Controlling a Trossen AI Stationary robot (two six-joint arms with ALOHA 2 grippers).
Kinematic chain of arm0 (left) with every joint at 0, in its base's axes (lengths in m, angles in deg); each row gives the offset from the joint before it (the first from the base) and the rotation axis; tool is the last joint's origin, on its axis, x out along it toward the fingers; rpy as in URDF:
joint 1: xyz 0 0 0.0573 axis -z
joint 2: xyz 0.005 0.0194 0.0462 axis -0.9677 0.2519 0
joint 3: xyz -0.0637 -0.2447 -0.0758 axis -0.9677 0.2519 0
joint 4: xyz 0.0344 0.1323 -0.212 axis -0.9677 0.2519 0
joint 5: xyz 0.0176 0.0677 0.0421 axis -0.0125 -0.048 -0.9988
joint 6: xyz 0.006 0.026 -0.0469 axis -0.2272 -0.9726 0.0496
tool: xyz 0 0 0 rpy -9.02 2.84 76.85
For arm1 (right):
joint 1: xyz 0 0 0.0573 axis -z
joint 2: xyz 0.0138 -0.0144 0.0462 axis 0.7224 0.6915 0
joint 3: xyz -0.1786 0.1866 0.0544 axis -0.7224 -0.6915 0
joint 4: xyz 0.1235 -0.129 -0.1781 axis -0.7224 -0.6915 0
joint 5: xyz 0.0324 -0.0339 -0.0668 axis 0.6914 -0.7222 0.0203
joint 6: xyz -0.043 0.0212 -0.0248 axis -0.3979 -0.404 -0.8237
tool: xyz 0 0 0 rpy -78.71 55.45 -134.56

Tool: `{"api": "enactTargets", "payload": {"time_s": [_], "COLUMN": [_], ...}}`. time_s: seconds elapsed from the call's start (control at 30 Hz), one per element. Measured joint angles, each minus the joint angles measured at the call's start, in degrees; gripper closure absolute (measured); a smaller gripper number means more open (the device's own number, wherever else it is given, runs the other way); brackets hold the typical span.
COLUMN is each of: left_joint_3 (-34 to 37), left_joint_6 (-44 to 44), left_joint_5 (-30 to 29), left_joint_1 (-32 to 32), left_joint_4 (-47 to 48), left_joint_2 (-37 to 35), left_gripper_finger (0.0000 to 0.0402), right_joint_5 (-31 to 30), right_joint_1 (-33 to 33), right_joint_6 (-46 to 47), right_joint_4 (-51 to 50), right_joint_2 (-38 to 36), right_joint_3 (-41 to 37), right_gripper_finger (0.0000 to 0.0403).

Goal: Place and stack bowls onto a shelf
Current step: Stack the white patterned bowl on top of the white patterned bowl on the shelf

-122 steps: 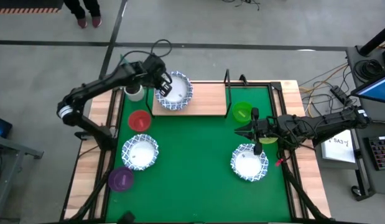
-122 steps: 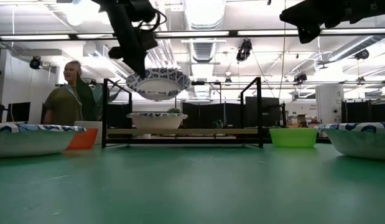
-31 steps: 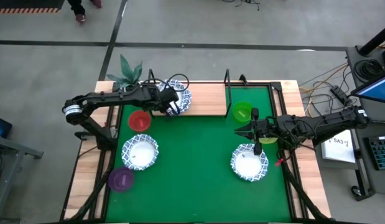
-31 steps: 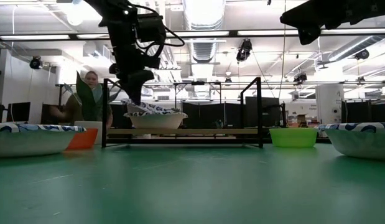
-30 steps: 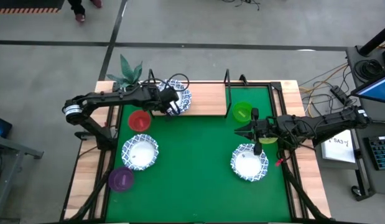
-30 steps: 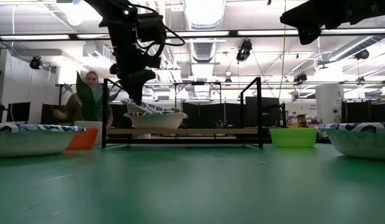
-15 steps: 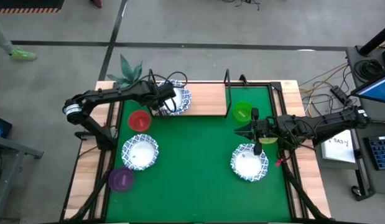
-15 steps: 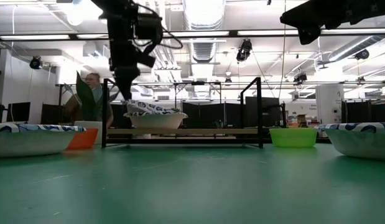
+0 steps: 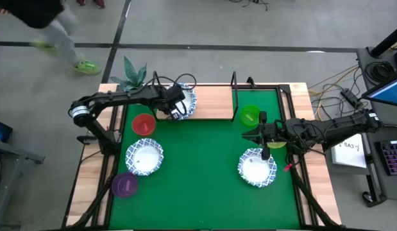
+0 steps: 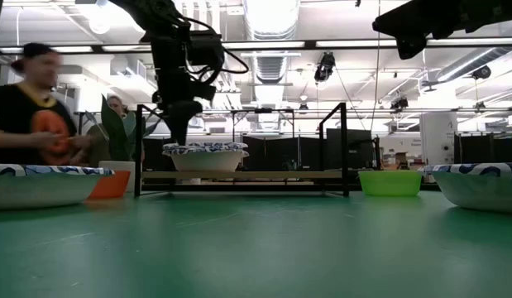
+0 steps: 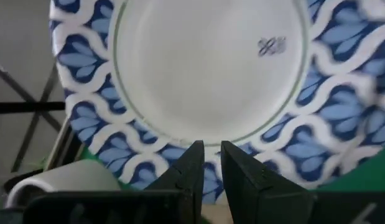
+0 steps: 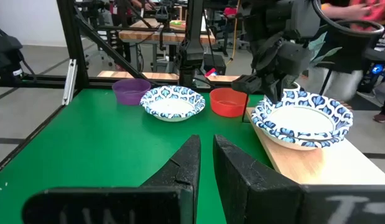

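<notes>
1. The left gripper (image 9: 174, 109) hangs over the near-left edge of the wide white bowl with a blue-patterned outside (image 9: 183, 101), which sits on the low light-wood shelf board in a thin black metal frame (image 9: 214, 102); in the left wrist view its two dark fingers (image 11: 191, 163) stand close together with a narrow gap, nothing between them, tips just above that bowl's rim (image 11: 204, 93).
2. In the low view this bowl (image 10: 205, 155) rests level in another like it (the two read as one stack) at the shelf's left end (image 10: 264, 175).
3. The right gripper (image 9: 252, 135) waits above the green mat (image 9: 198, 167) near the small green plastic bowl (image 9: 249, 115); its fingers (image 12: 189, 158) are nearly together and hold nothing.
4. Two more blue-patterned bowls sit on the mat, one front left (image 9: 144, 156), one front right (image 9: 256, 168).
5. A small red plastic bowl (image 9: 143, 124) lies left of the shelf, a purple one (image 9: 125, 185) at the mat's front-left corner
</notes>
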Motion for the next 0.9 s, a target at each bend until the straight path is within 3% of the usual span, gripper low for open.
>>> {"api": "enactTargets", "payload": {"time_s": [0.27, 0.37, 0.53, 0.67, 0.9], "left_joint_3": [0.0, 0.0, -0.1, -0.1, -0.1], "left_joint_6": [-0.2, -3.4, -9.5, -10.4, -8.1], "left_joint_5": [9.8, 7.1, -4.1, -3.0, -2.2], "left_joint_1": [0.6, 0.4, -2.9, -7.2, -10.0], "left_joint_4": [-8.5, -15.8, -30.4, -34.4, -30.4], "left_joint_2": [-1.8, -1.7, -1.3, -0.3, 3.1], "left_gripper_finger": [0.0365, 0.0365, 0.0365, 0.0365, 0.0365], "right_joint_5": [0.0, 0.0, 0.0, 0.0, 0.0], "right_joint_1": [0.0, 0.0, 0.0, 0.0, 0.0], "right_joint_6": [-0.1, -0.1, 0.2, -0.2, -0.9], "right_joint_4": [0.0, 0.0, 0.0, 0.0, -0.2], "right_joint_2": [0.0, 0.0, 0.0, 0.0, 0.0], "right_joint_3": [0.0, 0.0, 0.0, 0.0, 0.0], "right_gripper_finger": [0.0369, 0.0369, 0.0369, 0.0369, 0.0369]}}
